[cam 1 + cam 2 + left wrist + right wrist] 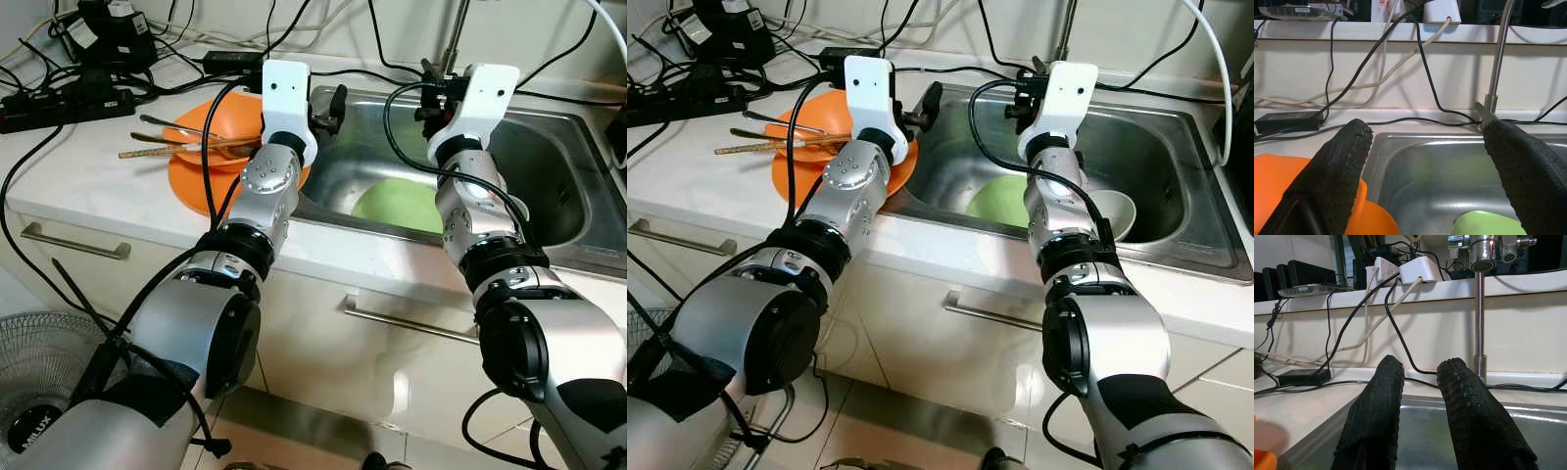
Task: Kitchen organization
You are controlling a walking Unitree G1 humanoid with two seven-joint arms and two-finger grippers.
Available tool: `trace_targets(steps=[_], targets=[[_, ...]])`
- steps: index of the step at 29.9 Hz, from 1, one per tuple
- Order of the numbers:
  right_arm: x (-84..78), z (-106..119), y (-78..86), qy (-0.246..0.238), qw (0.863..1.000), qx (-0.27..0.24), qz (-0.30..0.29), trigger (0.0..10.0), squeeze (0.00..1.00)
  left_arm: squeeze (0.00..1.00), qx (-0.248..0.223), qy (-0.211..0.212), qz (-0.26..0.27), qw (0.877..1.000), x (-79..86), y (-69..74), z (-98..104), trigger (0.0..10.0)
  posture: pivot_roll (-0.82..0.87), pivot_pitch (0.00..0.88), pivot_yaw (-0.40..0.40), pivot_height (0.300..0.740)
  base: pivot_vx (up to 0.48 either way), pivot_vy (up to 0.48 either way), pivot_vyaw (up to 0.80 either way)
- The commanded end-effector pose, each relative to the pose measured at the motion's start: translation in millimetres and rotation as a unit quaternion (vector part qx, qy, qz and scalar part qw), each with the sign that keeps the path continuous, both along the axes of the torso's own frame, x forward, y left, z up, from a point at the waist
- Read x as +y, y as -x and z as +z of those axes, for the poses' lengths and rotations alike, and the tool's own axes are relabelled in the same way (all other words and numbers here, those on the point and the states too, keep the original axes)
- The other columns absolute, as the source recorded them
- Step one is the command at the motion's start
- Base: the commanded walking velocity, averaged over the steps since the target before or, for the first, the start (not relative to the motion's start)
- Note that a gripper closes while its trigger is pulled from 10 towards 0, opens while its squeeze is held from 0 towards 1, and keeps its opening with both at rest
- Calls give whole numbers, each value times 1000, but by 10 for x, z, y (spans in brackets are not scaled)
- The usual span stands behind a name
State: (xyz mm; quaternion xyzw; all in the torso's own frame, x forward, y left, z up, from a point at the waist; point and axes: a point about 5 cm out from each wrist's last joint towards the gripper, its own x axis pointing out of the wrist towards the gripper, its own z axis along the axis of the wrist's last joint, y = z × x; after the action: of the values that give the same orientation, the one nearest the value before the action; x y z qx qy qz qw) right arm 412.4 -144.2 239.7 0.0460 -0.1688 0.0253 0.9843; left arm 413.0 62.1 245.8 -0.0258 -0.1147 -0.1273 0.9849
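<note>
An orange bowl [211,127] sits on an orange plate [191,186] on the white counter left of the steel sink [549,166]. Wooden chopsticks [162,152] and a metal spoon [171,124] lie across the bowl. In the sink lie a green plate [397,204] and a white bowl [1117,211]. My left gripper [333,108] hovers over the sink's left edge, open wide with nothing between its fingers [1337,166]. Farther right, my right gripper [436,93] hangs over the sink near the faucet [1479,308], open by a narrow gap and holding nothing.
A black power strip [59,103], an adapter [230,61] and several cables lie along the back of the counter. Below the counter are drawer handles [73,243] [407,318]. A fan [39,382] stands on the floor at the left.
</note>
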Motion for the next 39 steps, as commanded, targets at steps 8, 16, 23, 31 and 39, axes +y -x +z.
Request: trace_targets(steps=[8, 16, 23, 31, 39], targets=[[-53, 43, 0, 1, 1000, -11, -6, 10000, 0, 0, 1, -1, -1, 1000, -17, 2, -4, 10000, 70, 0, 35, 740, 0, 0, 0], [-178, 64, 8, 9, 1000, -16, -25, 10000, 0, 0, 5, 3, -18, 1000, -122, 20, -2, 10000, 15, 0, 55, 740, 0, 0, 0], [-228, 52, 19, 17, 999, -18, -32, 10000, 0, 0, 7, 8, -30, 999, -202, 33, 18, 10000, -11, 0, 55, 740, 0, 0, 0], [-213, 23, 20, 20, 999, -13, -29, 10000, 0, 0, 6, 11, -28, 1000, -190, 30, 23, 10000, -3, 0, 43, 740, 0, 0, 0], [-304, 96, 22, 23, 999, -25, -43, 10000, 0, 0, 8, 12, -29, 999, -198, 29, 26, 10000, -31, 0, 58, 740, 0, 0, 0]])
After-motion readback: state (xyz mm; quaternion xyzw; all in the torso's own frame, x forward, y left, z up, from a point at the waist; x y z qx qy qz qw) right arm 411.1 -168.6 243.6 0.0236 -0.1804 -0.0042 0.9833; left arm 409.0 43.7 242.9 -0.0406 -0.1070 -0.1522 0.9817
